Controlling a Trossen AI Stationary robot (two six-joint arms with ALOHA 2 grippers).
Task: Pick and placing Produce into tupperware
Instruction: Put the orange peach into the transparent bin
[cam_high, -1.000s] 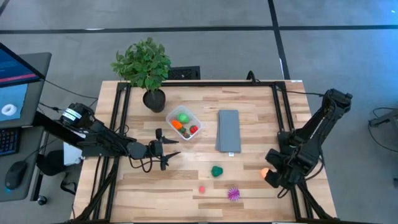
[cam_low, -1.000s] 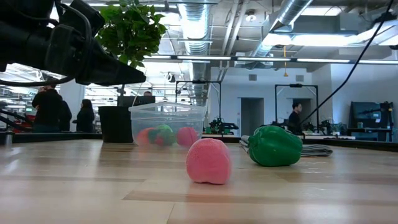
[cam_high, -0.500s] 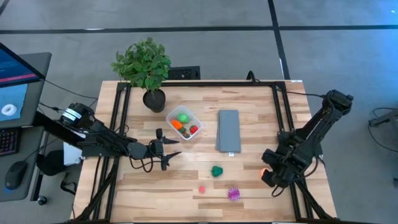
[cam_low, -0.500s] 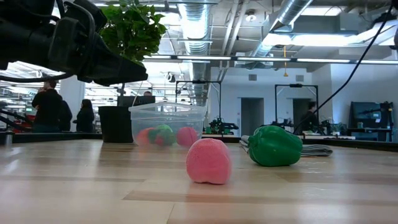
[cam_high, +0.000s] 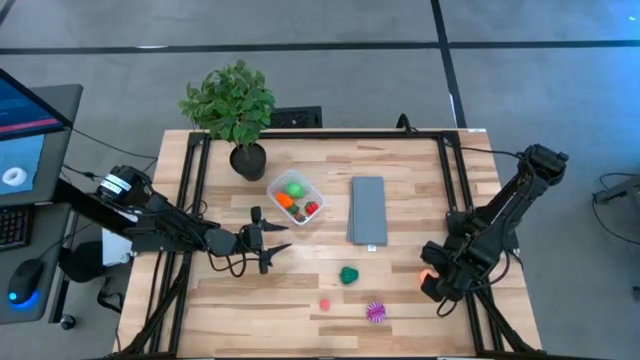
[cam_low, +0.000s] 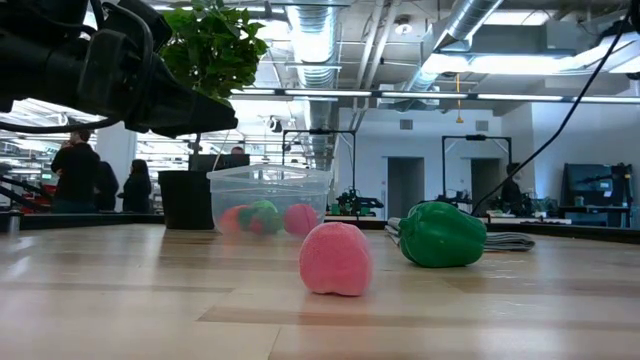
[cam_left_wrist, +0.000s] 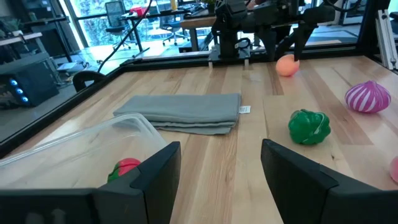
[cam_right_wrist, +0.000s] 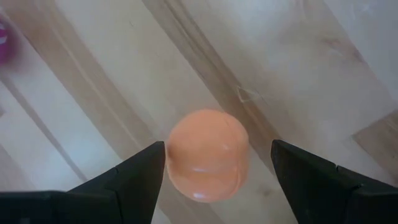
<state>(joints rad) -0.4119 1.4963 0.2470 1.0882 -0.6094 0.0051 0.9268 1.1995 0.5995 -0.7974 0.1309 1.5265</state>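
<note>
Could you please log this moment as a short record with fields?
tub: holds green, orange and red pieces
loose on table: green pepper, pink piece, purple ball, orange ball
right end effector: open, straddling the orange ball
left end effector: open, empty, near the tub
grey slab: beside tub

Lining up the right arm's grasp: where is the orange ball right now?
In the high view the orange ball lies on the table's right side, under the open right gripper; the right wrist view shows it centred between the fingers, not yet gripped.

tupperware (cam_high: 295, 198): clear, upright, holds produce | green pepper (cam_high: 348, 275), pink piece (cam_high: 325, 304), spiky purple ball (cam_high: 375, 312): loose on table
</note>
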